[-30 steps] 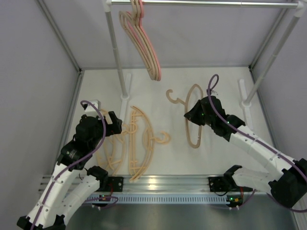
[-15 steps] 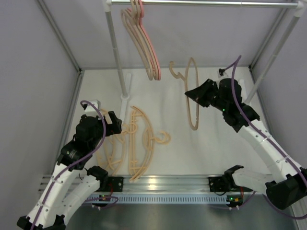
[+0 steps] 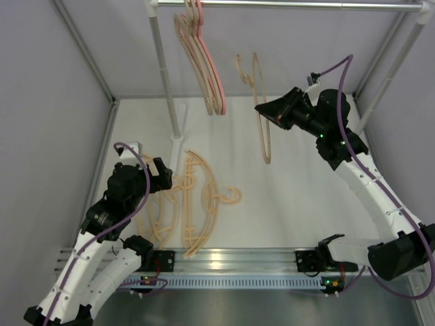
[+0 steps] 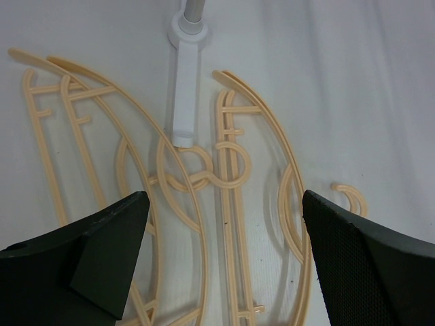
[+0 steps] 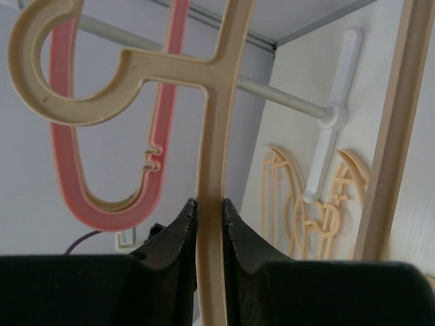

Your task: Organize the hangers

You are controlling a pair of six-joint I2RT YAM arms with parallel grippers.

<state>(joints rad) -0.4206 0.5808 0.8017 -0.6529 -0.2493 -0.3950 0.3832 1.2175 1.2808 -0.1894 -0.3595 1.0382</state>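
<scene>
The right claw is clamped on one arm of a beige hanger, just below the hook, and holds it in the air above the far right part of the table, under the rail and to the right of the hung hangers. The step in hand looks like hanging this one beside the others. To do it well, the hook's open mouth should face the rail and come up above it before being lowered on, so that the curve seats fully and does not perch on its tip. The long body hangs down from the grip and may swing, so a slow approach helps, and some room should be left from the pink hanger so the hooks do not tangle. The claw should let go only once the hook bears the weight. The left claw hovers with its jaws wide apart and nothing in them over the peach-tan hangers, which lie flat in an overlapping heap near the near left corner. The held one is thin pale plastic with a rounded hook and plain slim arms. Those on the table carry crossbars and ring shapes, and their hooks interlock, so they will likely need teasing apart one by one.
</scene>
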